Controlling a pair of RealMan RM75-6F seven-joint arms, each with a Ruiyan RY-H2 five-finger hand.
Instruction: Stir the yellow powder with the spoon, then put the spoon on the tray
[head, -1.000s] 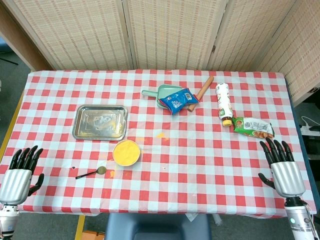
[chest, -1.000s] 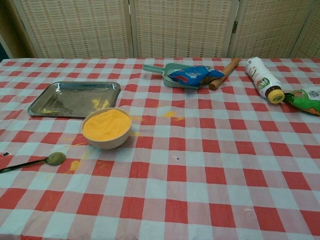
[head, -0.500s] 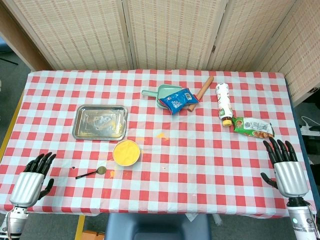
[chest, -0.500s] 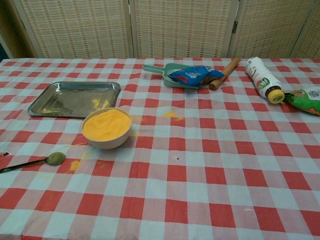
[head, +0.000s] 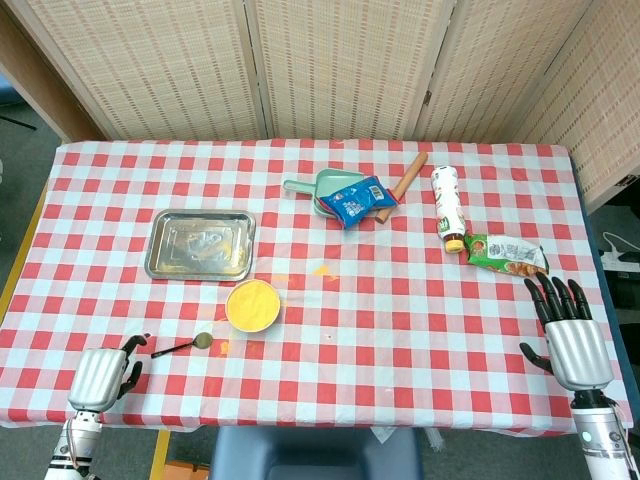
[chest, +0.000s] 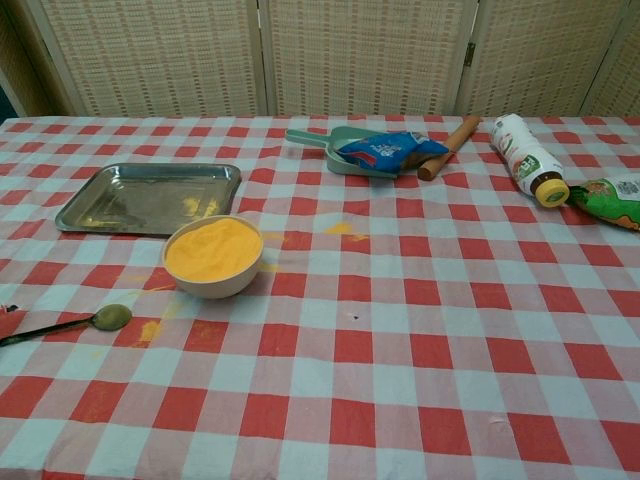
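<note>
Down at the near edge, the left hand (head: 102, 377) has its fingers curled in on nothing, just short of the spoon's handle. One spoon (head: 182, 346) lies flat on the surface (head: 400, 330), dark handle, greenish bowl beside a bowl (head: 252, 305) of yellow powder. One steel tray (head: 200, 244) sits behind. The right hand (head: 570, 335) is spread, empty, near a green packet (head: 506, 253). No label is legible on the bottle (head: 448, 207) or blue bag (head: 358, 201).
</note>
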